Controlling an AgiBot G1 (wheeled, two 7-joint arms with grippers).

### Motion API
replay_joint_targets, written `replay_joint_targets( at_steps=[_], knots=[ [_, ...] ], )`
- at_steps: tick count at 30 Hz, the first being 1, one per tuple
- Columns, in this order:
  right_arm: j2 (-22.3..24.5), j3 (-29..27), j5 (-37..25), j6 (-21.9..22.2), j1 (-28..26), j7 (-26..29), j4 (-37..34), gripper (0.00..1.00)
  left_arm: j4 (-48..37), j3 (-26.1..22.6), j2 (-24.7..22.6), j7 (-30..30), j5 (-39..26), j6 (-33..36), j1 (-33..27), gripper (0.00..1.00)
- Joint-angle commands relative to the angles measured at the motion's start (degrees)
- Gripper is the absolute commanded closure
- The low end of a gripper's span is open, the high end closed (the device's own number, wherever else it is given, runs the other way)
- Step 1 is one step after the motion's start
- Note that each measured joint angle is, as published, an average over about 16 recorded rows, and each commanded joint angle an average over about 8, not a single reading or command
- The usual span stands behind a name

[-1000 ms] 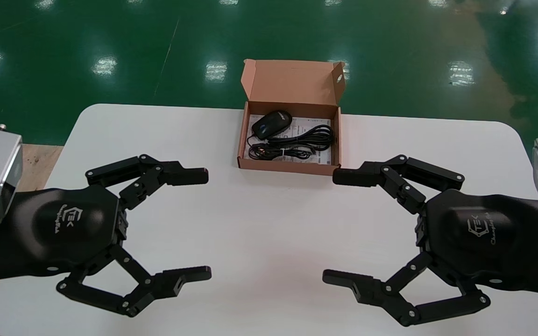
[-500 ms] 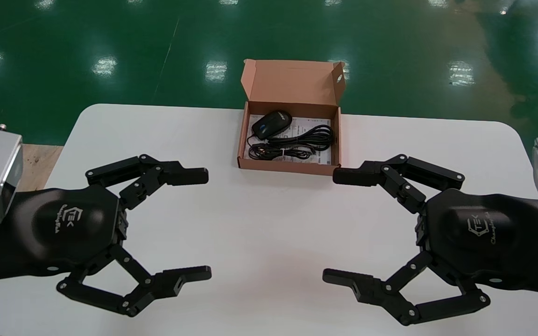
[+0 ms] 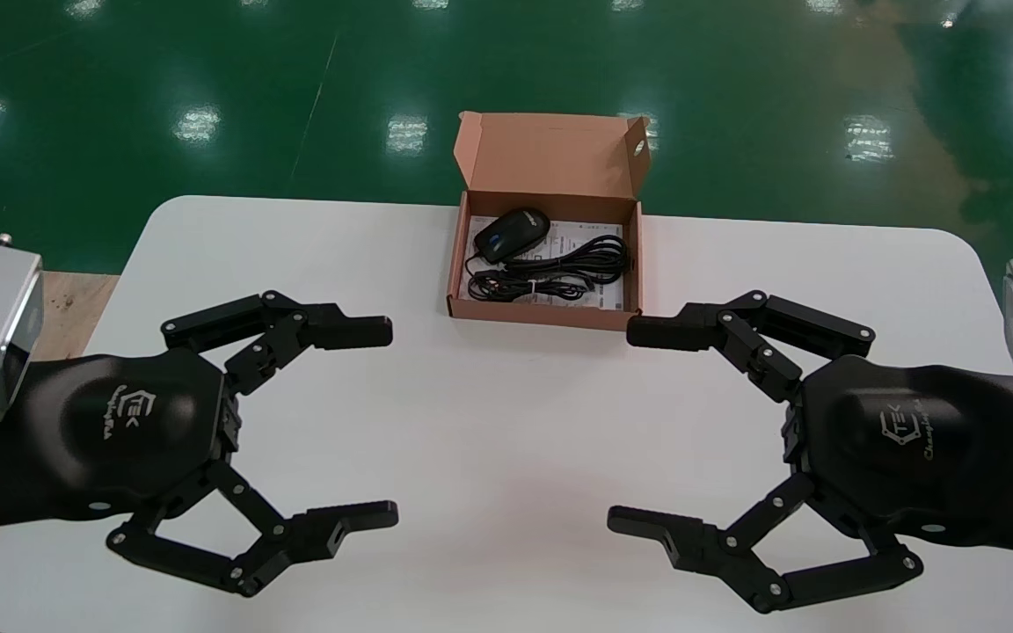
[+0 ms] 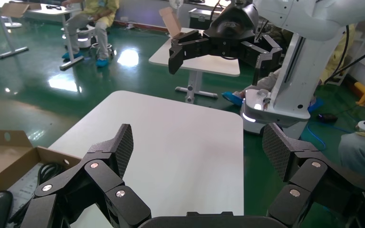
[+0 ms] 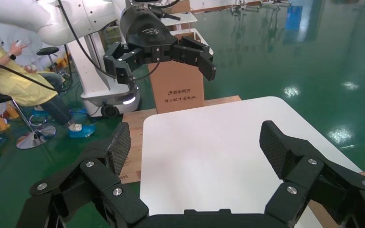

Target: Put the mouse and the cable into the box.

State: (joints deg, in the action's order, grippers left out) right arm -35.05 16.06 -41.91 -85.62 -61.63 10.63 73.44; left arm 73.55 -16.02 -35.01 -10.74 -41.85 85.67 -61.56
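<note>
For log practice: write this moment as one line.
mouse: in box; cable: in box; left pincer: open over table; right pincer: open over table

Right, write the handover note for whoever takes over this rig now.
Left gripper: open, holding nothing, above the table on its near left side.
Right gripper: open, holding nothing, above the near right side, its far fingertip close to the box's front right corner.
Box: at the table's far edge, lid standing open.
Mouse: inside the box, far left corner.
Cable: bundled inside the box, beside the mouse.
Done: both items are in the box.
Left: nothing to load; the lid is not closed.
</note>
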Motion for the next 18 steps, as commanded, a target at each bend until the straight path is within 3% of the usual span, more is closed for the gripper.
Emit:
replay_joint_targets(
  at_steps=[1,18],
  knots=[
    [0.00,0.00,0.00,0.00,0.00,0.00,0.00,0.00,0.00,0.00,0.00,0.00,0.00,0.00,0.00,0.00],
    [0.00,0.00,0.01,0.00,0.00,0.00,0.00,0.00,0.00,0.00,0.00,0.00,0.00,0.00,0.00,0.00]
  ],
)
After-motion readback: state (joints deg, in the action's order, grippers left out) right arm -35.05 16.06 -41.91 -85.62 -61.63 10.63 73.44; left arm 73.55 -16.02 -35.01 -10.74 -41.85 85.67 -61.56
